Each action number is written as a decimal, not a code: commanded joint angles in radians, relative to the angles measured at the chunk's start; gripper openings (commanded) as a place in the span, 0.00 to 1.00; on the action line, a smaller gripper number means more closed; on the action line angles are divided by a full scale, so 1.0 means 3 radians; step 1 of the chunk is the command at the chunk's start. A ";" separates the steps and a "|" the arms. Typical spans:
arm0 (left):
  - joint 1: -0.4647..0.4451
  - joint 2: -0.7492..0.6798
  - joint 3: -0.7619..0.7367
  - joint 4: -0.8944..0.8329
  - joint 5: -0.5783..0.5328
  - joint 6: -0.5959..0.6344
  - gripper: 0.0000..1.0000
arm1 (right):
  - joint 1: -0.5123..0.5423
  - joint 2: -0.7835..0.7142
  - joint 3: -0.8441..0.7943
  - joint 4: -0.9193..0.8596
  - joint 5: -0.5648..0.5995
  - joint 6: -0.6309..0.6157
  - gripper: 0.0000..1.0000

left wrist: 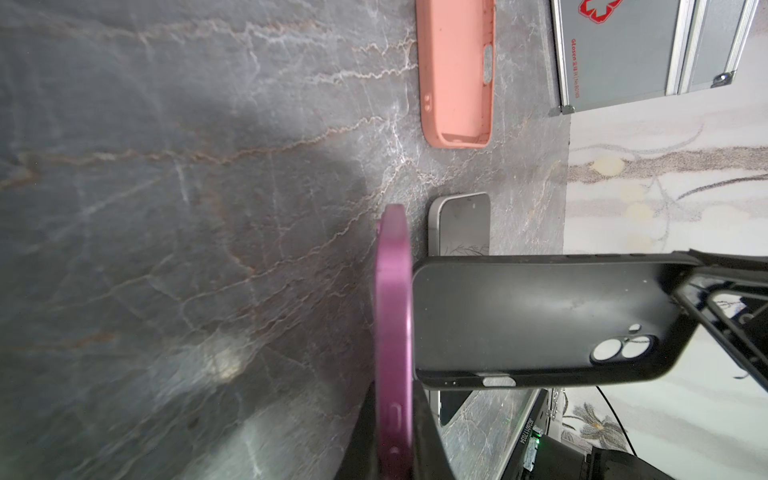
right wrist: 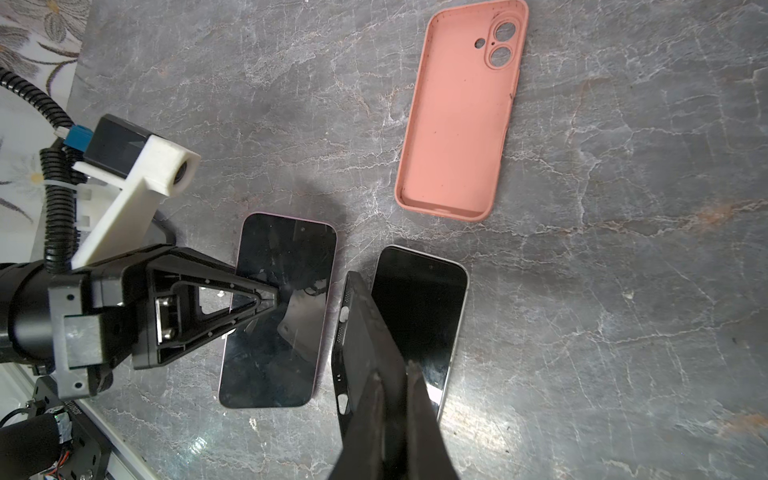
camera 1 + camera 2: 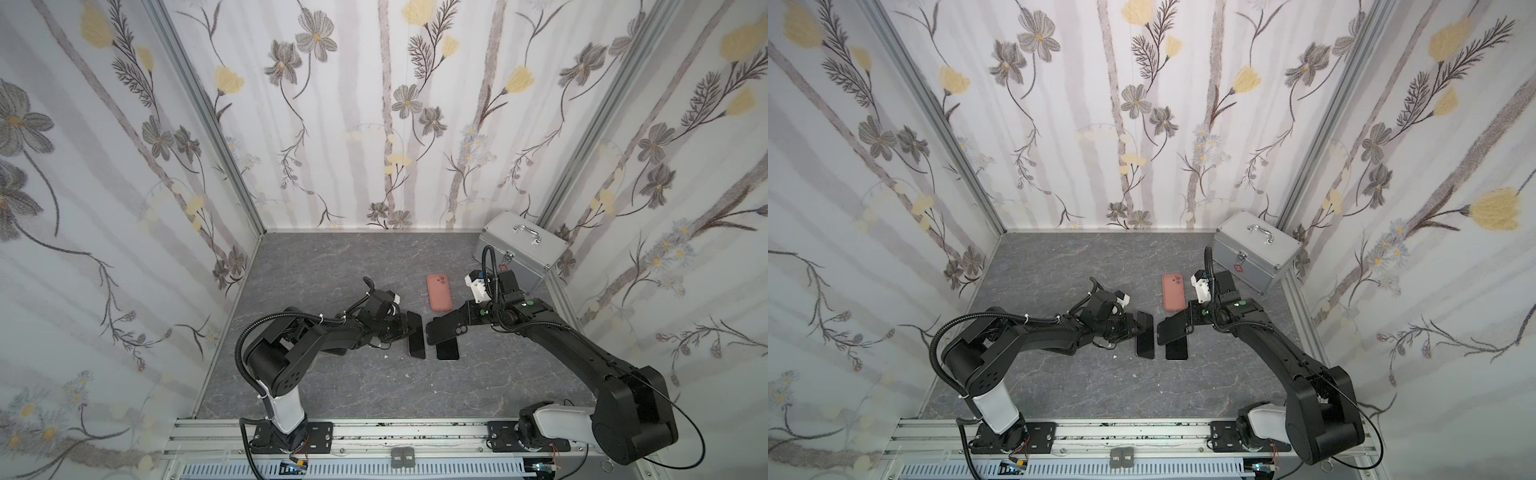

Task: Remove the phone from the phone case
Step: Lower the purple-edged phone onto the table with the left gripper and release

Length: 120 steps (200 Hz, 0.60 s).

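Left gripper [image 3: 404, 329] clamped on purple phone [image 3: 417, 338] just below frame centre, right gripper [image 3: 453, 323] clamped on empty black phone case [image 3: 439, 330] beside it

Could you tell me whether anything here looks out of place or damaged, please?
Nothing looks damaged. Only small oddities: a few white crumbs lie on the grey marbled tabletop beside the purple-edged phone, and the empty salmon-pink silicone phone case has dark specks inside.
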 commanded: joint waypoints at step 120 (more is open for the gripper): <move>0.0006 0.0170 0.0031 0.0132 0.0002 -0.0051 0.23 | -0.0001 0.0112 0.0055 0.0077 -0.0063 -0.0016 0.00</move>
